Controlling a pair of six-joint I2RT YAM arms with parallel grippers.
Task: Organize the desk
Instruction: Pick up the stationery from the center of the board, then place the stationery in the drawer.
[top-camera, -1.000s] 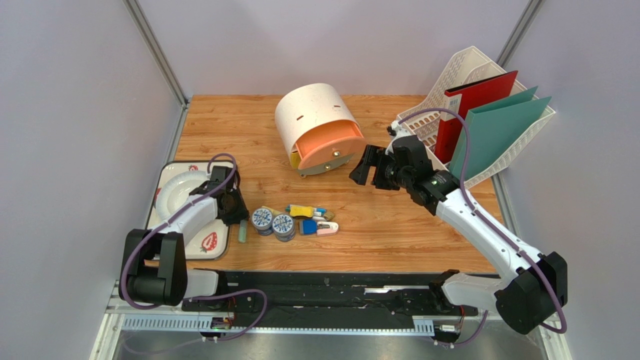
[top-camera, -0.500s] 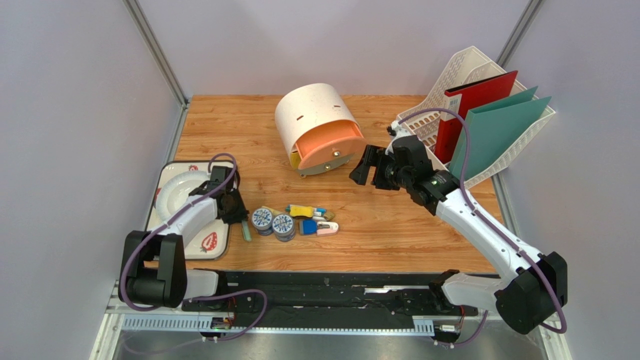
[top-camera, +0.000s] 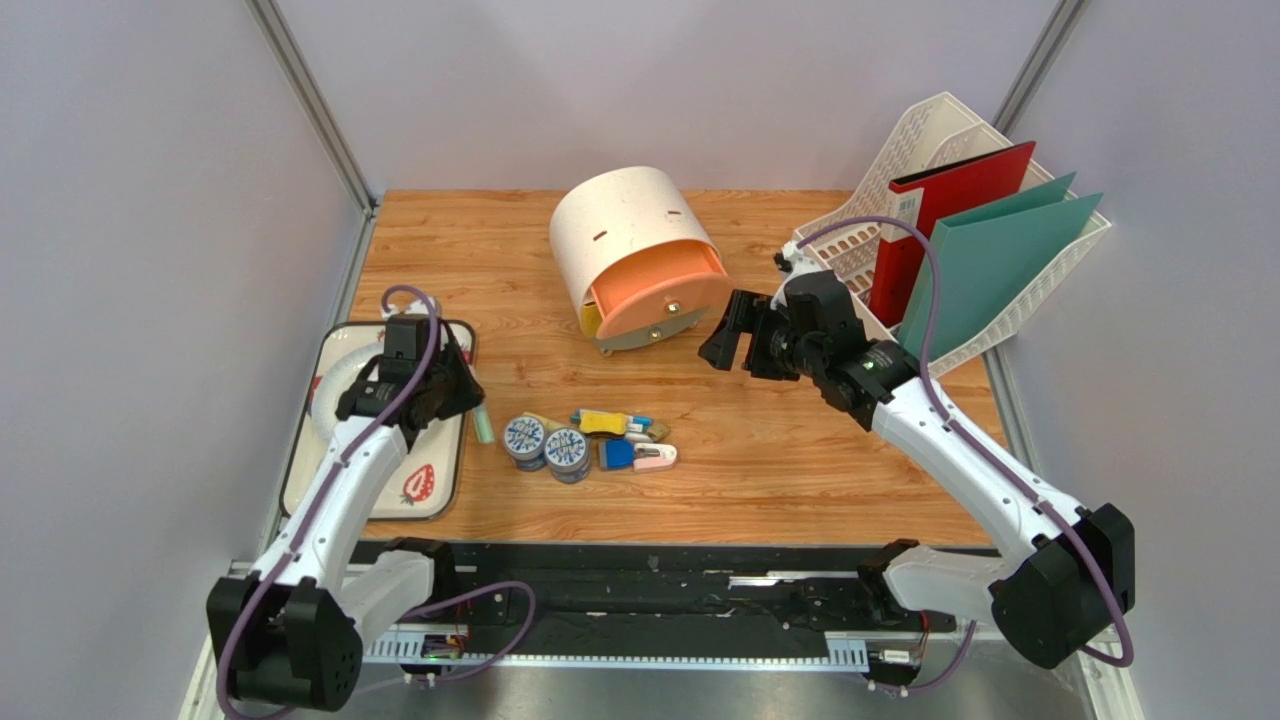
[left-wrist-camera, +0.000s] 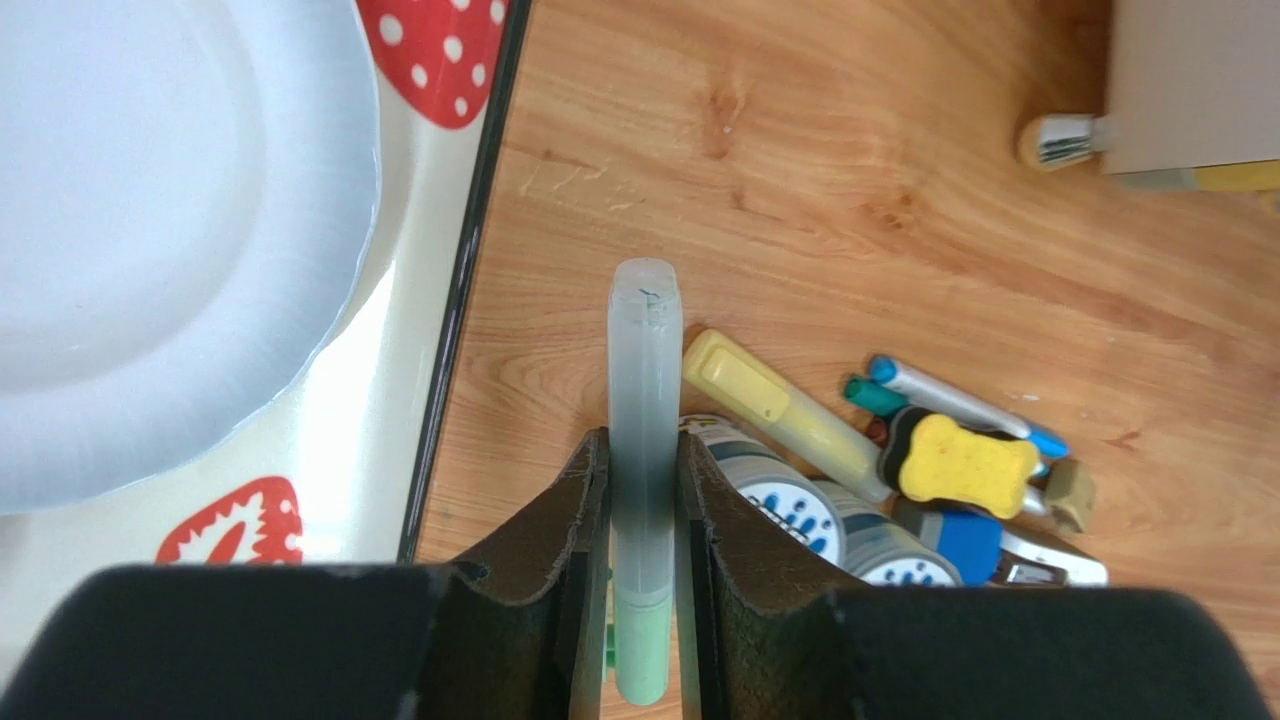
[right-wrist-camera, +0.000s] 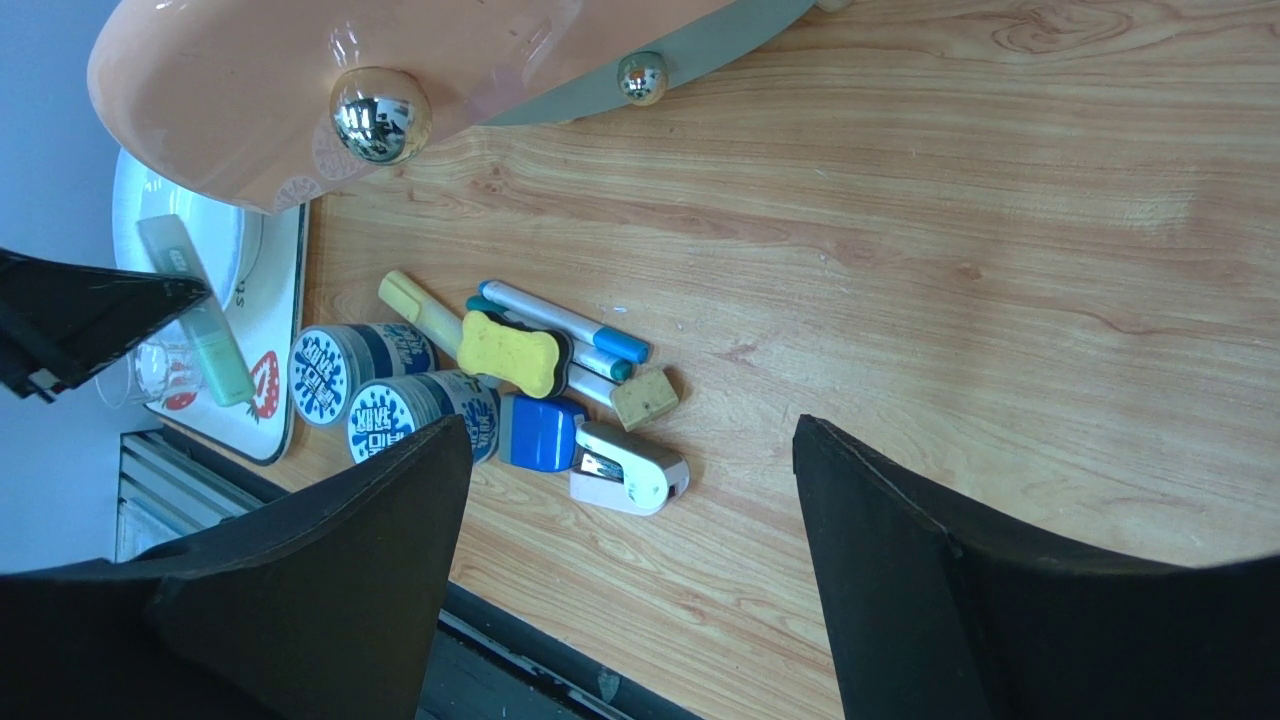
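Left arm has swung up and away from the near edge; the pale green highlighter (left-wrist-camera: 643, 360) that lay on the wood beside the tray (left-wrist-camera: 394, 360) is now pinched in my left gripper (left-wrist-camera: 643, 450), raised just beside the tray's edge. Right gripper (top-camera: 724, 333) hasn't moved, jaws spread wide by the orange drawer box (top-camera: 639, 255). The desk (top-camera: 781, 450) lies under everything, with the stationery pile (top-camera: 594, 438) mid-desk. Pick looks done; stowing the highlighter comes next, and most of the tidying is left.
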